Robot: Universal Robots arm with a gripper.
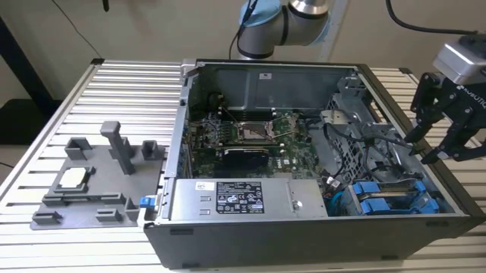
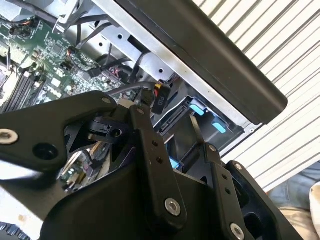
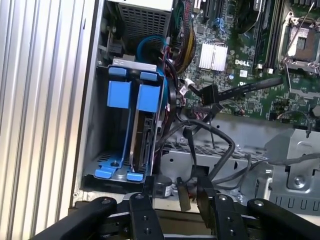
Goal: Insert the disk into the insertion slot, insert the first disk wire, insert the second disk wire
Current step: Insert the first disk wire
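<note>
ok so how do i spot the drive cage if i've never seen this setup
Find the open computer case on the slatted table; along its near side in the exterior view lies a grey power-supply box with a white sticker. The drive cage is the sheet-metal bay beside that box, toward the exterior view's right. It alone holds two bright blue plastic carriers.

On the desk the fixture tray lies at the exterior view's left of the computer case, where the power supply sits before the motherboard, the disk in the drive cage rightward.
</note>
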